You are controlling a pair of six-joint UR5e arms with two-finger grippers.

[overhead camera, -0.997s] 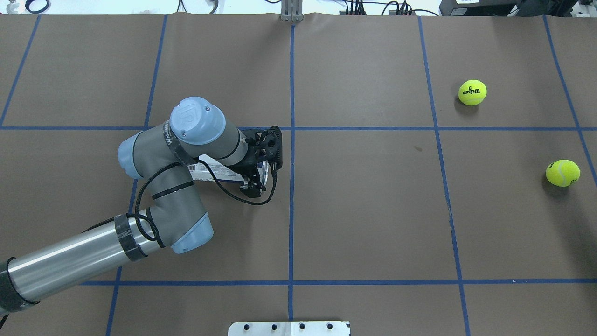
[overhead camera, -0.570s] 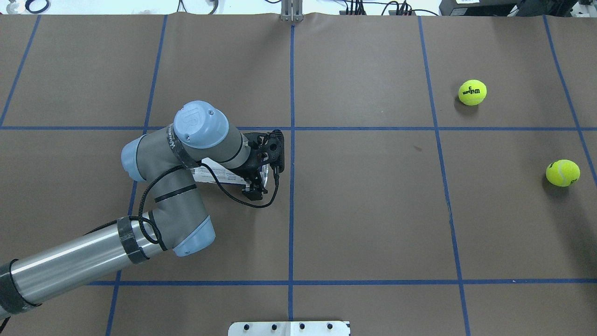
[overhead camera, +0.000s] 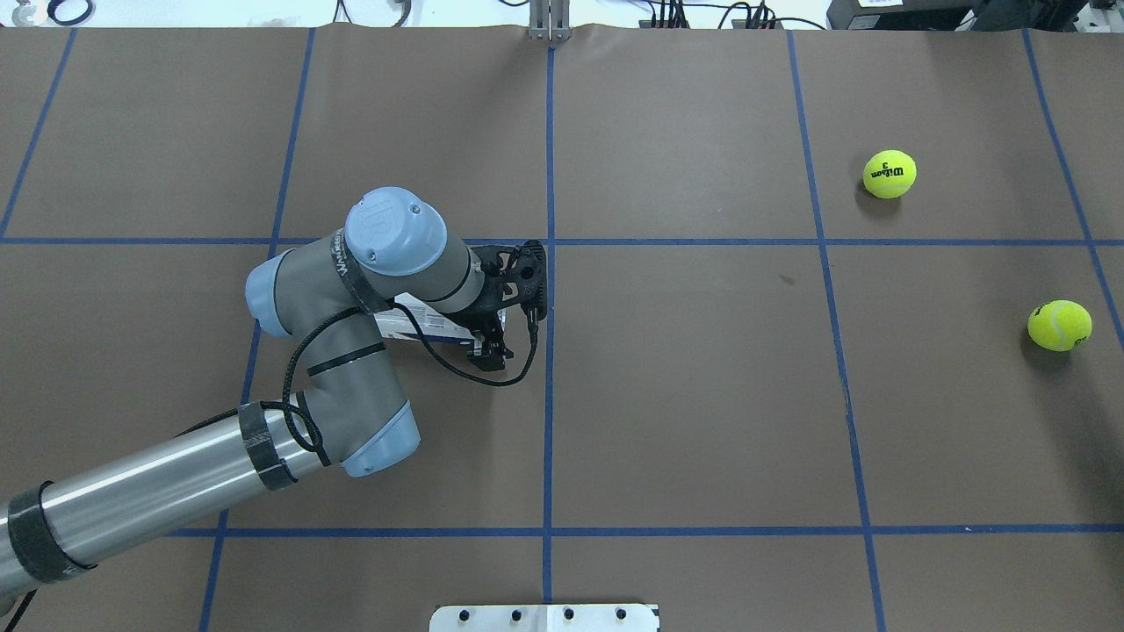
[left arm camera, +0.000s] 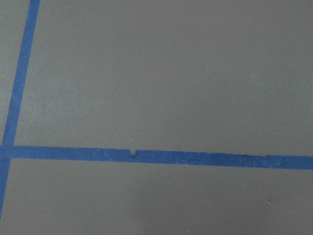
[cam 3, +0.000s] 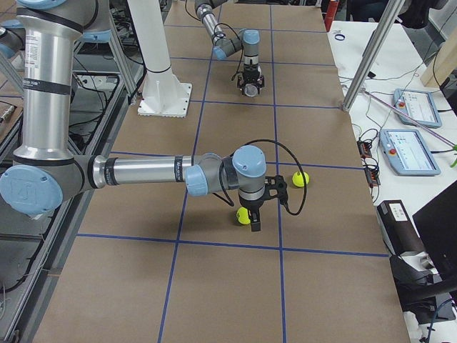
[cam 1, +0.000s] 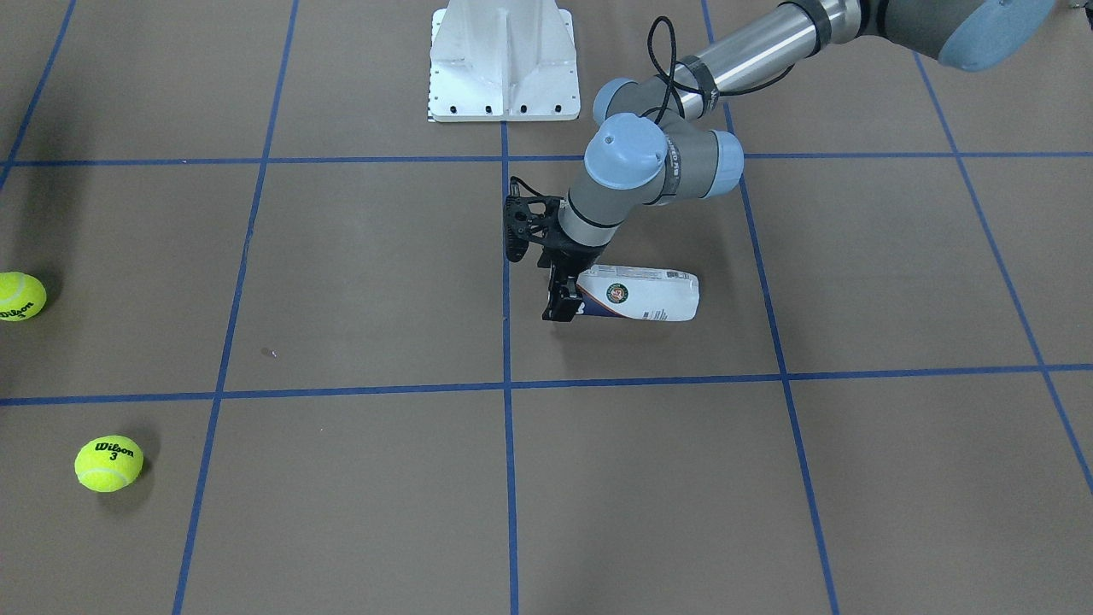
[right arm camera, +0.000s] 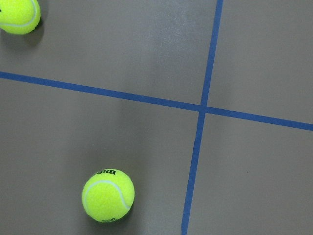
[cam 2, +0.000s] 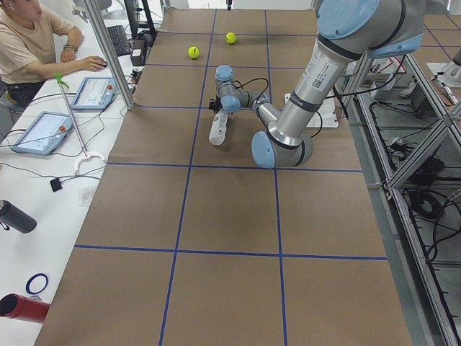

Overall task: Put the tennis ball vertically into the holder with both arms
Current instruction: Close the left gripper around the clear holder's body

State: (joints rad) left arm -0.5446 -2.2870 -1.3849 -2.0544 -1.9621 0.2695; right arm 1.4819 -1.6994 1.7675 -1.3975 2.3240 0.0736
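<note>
The holder [cam 1: 640, 295], a clear can with a white and navy label, lies on its side near the table's middle. My left gripper [cam 1: 561, 301] is open at its open end, fingers pointing down. From overhead, the wrist hides most of the holder [overhead camera: 420, 321] behind the left gripper [overhead camera: 488, 344]. Two yellow tennis balls [overhead camera: 889, 174] [overhead camera: 1060, 325] lie apart on the right half. The right gripper [cam 3: 254, 220] shows only in the exterior right view, just over one ball [cam 3: 243, 216]; I cannot tell if it is open. The right wrist view shows that ball [right arm camera: 108, 195] below and the other ball [right arm camera: 18, 14] at the top left.
The white metal base [cam 1: 502, 60] stands at the robot's edge of the table. Blue tape lines [overhead camera: 549, 290] divide the brown paper cover. An operator [cam 2: 32, 50] sits at a side table with tablets. The left wrist view shows only paper and tape [left arm camera: 156, 157].
My left arm has shifted slightly to the right, taking the wrist and the gripper with it. The two balls have not moved.
</note>
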